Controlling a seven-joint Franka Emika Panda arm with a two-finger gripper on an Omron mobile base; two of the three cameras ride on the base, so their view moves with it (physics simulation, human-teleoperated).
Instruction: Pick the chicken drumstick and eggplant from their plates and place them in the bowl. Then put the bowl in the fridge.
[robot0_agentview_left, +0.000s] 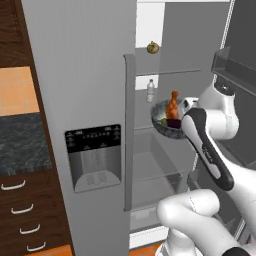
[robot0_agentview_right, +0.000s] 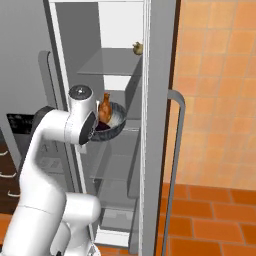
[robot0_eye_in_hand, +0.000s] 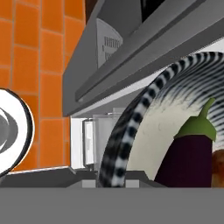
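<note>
We see the bowl's (robot0_eye_in_hand: 131, 127) striped rim curving up close before us. Inside lies the eggplant (robot0_eye_in_hand: 188, 159), green stem up, with the drumstick (robot0_eye_in_hand: 218, 168) just beside it.

No legible text anywhere. The dark dispenser panel (robot0_agentview_left: 93, 138) on the tall grey metallic fridge door (robot0_agentview_left: 80, 75) carries rows of small pale marks along its top strip; too small and blurred to read as letters or numbers. Same panel seen in the right base view at the far left edge (robot0_agentview_right: 19, 127), marks again unreadable. In the hand view, a grey panel (robot0_eye_in_hand: 109, 43) near the top shows a block of fine dark lines, possibly print or vent slots; cannot tell which. No brands, labels or signs on the small clear bottle (robot0_agentview_left: 150, 91) on the fridge shelf.
</note>
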